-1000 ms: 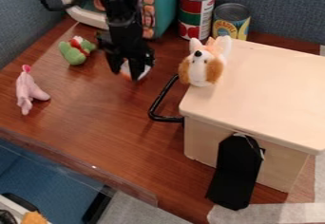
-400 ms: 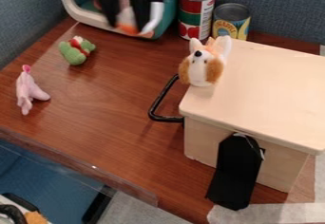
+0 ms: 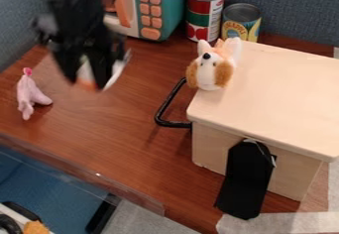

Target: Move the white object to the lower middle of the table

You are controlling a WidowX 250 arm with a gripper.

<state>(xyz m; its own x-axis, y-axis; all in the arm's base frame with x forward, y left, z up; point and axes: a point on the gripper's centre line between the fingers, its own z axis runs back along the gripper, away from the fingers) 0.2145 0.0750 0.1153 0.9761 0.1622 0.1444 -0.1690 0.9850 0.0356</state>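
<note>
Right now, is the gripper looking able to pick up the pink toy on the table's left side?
Probably not: the gripper seems to hold the white object, so it looks occupied. The way itself appears free, with nothing visible standing between it and the pink toy.

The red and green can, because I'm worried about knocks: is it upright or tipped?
Upright. The can shows its round top facing up, with its labelled side standing below.

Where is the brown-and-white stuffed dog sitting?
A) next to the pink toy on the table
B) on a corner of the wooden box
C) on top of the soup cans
B: the stuffed dog sits on the lid of the wooden box, at a corner.
</note>
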